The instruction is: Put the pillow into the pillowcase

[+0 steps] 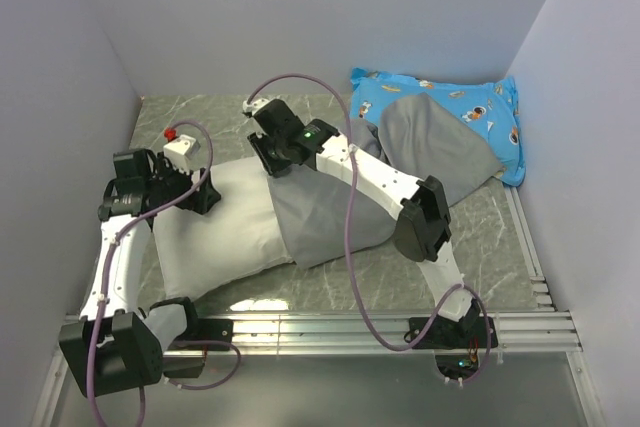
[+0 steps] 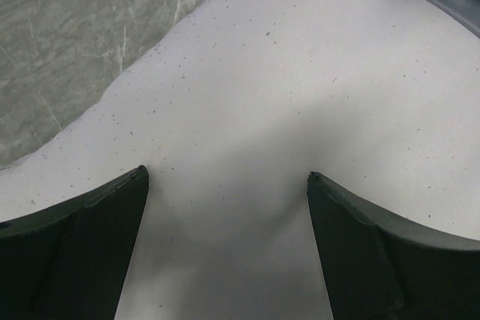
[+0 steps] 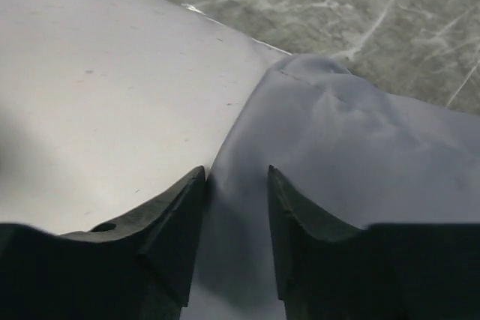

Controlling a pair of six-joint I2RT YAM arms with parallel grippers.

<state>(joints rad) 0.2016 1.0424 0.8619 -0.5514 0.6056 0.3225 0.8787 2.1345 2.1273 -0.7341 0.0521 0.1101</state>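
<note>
On the table [image 1: 480,237], the pillow [image 1: 215,232] is found half sheathed in the pillowcase [image 1: 325,222]; its bare half is spanned by the wide-open, empty left gripper [image 2: 225,177]; farther back, the hem is straddled by the half-closed right gripper [image 3: 236,174], hold unclear

Pale grey walls [image 1: 300,7], green marbled tabletop [image 1: 495,237]
</note>
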